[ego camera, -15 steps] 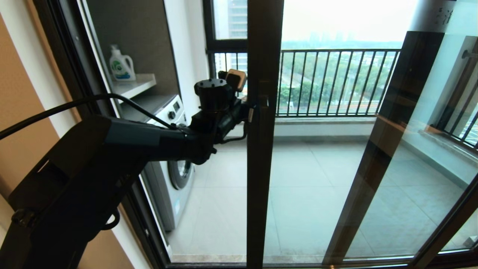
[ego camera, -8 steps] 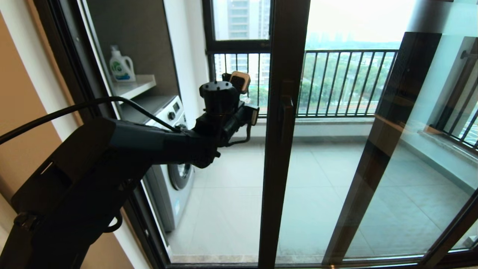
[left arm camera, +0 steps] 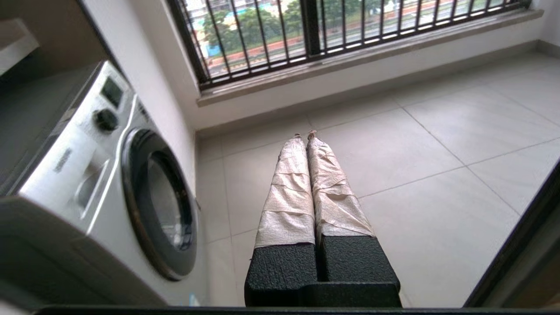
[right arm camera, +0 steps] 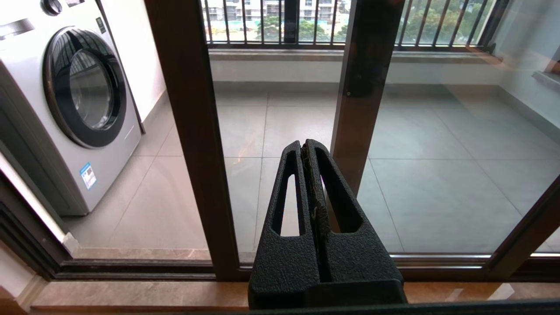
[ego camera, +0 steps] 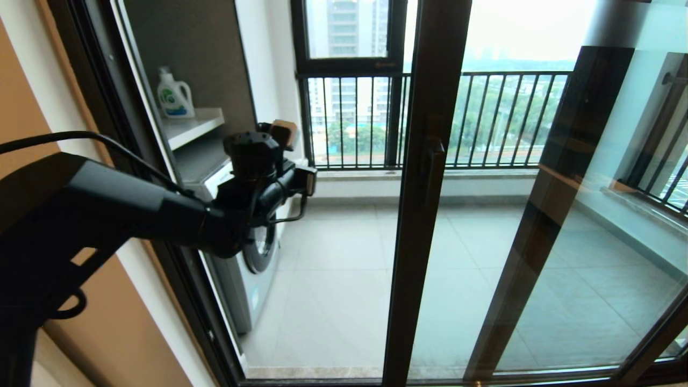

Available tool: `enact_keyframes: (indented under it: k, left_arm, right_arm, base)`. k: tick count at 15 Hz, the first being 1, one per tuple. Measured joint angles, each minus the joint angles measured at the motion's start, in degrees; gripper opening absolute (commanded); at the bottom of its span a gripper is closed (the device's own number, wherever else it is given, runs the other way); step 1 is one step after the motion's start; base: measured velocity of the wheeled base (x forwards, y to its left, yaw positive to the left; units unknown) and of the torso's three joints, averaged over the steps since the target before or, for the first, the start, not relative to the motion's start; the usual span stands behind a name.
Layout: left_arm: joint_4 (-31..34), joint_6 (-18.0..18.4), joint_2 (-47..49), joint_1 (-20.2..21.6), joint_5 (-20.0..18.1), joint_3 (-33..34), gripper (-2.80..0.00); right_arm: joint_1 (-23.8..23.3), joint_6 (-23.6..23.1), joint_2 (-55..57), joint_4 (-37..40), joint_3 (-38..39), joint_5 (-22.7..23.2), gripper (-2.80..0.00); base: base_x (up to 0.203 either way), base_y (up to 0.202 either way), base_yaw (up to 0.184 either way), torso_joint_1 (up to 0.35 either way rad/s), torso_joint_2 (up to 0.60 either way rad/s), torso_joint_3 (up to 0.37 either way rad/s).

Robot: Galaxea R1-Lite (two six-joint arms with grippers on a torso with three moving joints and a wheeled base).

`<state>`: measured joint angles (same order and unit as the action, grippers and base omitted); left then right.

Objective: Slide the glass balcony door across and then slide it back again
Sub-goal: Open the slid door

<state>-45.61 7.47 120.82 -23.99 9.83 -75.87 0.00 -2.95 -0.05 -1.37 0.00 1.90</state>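
Note:
The glass balcony door [ego camera: 484, 252] stands partly slid to the right. Its dark brown left stile [ego camera: 416, 215] carries a dark bar handle [ego camera: 433, 169]. A frosted strip shows at the top right. My left arm [ego camera: 161, 209] reaches into the open gap, well left of the stile and touching nothing. The left gripper [left arm camera: 302, 133] is shut and empty, its taped fingers [left arm camera: 288, 192] pointing level into the balcony. My right gripper [right arm camera: 305, 143] hangs low in front of the door, shut and empty, near the stile [right arm camera: 192, 131]. It is out of the head view.
A washing machine [ego camera: 236, 290] [left arm camera: 109, 175] stands just inside the balcony on the left. A detergent bottle [ego camera: 174, 94] sits on the shelf [ego camera: 196, 124] above it. A second dark-framed panel [ego camera: 559, 204] overlaps the door on the right. The railing [ego camera: 500, 118] closes the far side.
The door's stile has slid to the right, widening the gap. My left gripper, which was against the stile's edge, has come off it and drawn back to the left.

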Motion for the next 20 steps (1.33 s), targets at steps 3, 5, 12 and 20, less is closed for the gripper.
enact_keyframes:
  k: [3, 5, 12, 20]
  left_arm:
    - [-1.6, -3.1, -12.2, 6.0, -3.5, 15.8, -2.8]
    - [-2.0, -4.9, -22.6, 9.2, -5.2, 26.8, -2.8]
    - [13.6, -6.7, -66.7, 17.4, -7.1, 46.6, -2.8]
    - [41.7, 0.2, -106.1, 25.2, -1.9, 54.5, -2.8]
  right_arm:
    - [0.0, 0.0, 0.0, 0.0, 0.0, 0.0, -2.8]
    - [0.0, 0.0, 0.0, 0.0, 0.0, 0.0, -2.8]
    - [0.0, 0.0, 0.0, 0.0, 0.0, 0.0, -2.8]
    - [0.0, 0.0, 0.0, 0.0, 0.0, 0.0, -2.8]
  base:
    - [0.0, 0.0, 0.0, 0.0, 0.0, 0.0]
    - [0.0, 0.0, 0.0, 0.0, 0.0, 0.0]
    - [0.0, 0.0, 0.0, 0.0, 0.0, 0.0]
    - [0.0, 0.0, 0.0, 0.0, 0.0, 0.0]
